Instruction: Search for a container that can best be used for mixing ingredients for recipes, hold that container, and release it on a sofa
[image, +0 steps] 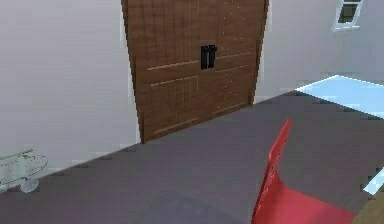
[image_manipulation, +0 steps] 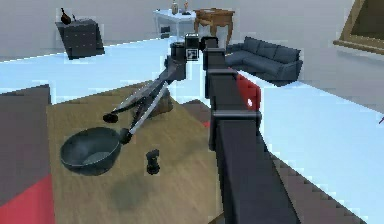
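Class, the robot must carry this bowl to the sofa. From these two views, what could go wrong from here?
1. The bowl lies on the wooden table by the gripper; I cannot tell whether it is held, so a lift might leave it behind.
2. The small dark object beside the bowl could get knocked.
3. The red chair close ahead may hinder driving to the sofa.

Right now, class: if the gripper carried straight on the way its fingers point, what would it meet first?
Probably the dark bowl on the wooden table: the gripper slants toward its rim. Depth is unclear, so it might instead pass just above the bowl.
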